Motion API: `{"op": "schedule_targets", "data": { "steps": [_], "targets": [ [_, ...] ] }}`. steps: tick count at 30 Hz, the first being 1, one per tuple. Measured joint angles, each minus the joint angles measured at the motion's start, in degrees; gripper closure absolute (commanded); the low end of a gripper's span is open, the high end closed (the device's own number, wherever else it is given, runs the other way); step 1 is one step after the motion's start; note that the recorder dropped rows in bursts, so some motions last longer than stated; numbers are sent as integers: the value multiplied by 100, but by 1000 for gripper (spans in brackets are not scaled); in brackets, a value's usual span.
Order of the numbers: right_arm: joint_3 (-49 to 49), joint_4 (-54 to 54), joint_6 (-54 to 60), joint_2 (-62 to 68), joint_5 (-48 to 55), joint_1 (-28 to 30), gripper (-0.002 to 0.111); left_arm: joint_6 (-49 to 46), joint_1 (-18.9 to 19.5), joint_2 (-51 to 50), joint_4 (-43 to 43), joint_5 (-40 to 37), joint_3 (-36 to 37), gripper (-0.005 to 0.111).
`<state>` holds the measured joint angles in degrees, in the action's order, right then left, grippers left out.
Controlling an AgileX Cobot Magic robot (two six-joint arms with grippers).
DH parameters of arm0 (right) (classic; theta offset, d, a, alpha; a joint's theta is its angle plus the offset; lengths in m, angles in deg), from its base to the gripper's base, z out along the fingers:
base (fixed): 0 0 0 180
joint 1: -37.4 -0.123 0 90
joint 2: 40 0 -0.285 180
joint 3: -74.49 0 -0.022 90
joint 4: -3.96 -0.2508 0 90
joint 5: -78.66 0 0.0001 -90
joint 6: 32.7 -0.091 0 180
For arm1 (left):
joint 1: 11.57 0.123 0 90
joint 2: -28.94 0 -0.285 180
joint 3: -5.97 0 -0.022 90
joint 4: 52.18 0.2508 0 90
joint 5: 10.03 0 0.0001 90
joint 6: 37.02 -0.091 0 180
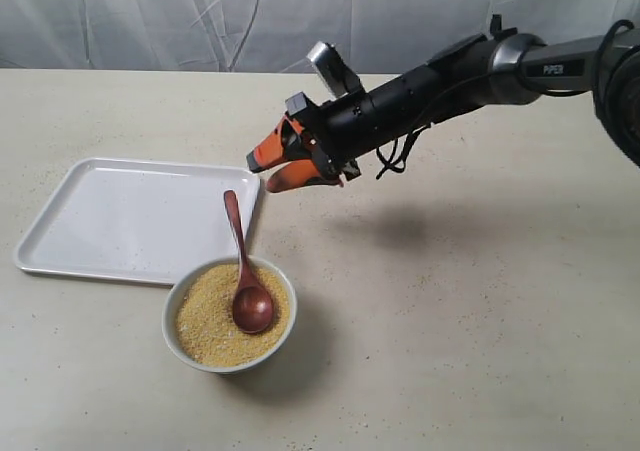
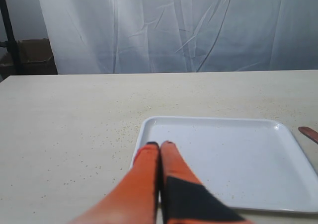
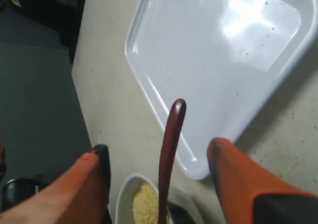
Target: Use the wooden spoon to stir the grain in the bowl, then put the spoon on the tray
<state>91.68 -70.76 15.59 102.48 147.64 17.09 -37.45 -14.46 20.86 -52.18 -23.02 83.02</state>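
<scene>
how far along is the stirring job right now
Done: nothing clearly; the wooden spoon rests head-down in the grain in the bowl, ungripped. In hand: the right end effector hangs open above its handle. To do: grip it, stir, then set it on the tray. The left end effector is shut, idle.

Right wrist view's edge cuts off the bowl (image 3: 123,198) and wooden spoon (image 3: 170,144).

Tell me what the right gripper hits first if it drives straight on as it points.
Probably the handle of the spoon, lined up between the open fingers of the right gripper; beyond it, the tray. Depth is unclear.
</scene>
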Motion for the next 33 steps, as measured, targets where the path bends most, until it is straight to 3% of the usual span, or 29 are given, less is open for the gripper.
{"op": "schedule_targets", "data": {
  "steps": [12,15,21,33],
  "targets": [
    [0,-348,168,420,-60,-505,52,0,0,0,0,0,0,107],
    [0,-463,204,429,-60,-516,66,0,0,0,0,0,0,107],
    [0,-654,213,429,-60,-516,109,0,0,0,0,0,0,107],
    [0,-1567,258,344,-9,-516,109,0,0,0,0,0,0,107]
  ]
}}
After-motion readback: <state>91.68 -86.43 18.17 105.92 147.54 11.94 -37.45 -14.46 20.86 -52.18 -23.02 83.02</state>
